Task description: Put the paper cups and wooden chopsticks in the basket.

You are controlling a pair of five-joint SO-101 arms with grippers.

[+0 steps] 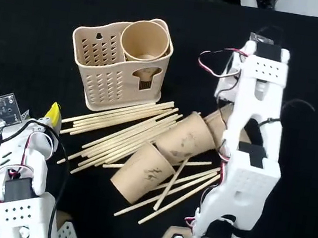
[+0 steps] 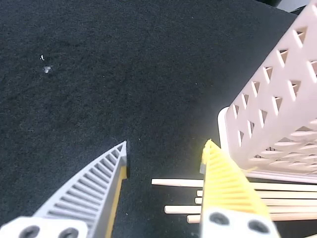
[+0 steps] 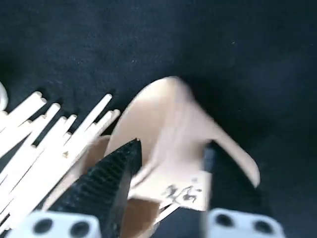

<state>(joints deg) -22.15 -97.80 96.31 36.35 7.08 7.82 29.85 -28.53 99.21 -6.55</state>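
Cup (image 3: 171,124) lies between right arm's parted jaws.

Just ahead of the left gripper (image 2: 166,146) lie the near ends of the wooden chopsticks (image 1: 124,132), spread across the table (image 1: 35,30). The basket (image 1: 103,70) stands behind them, farther from this gripper and to its right. An upright paper cup (image 1: 144,41) sits in the basket's right compartment. At the right gripper (image 3: 172,146) we find a tipped paper cup (image 3: 173,114) – and left of it, two more fallen cups (image 1: 186,139) among the chopsticks.
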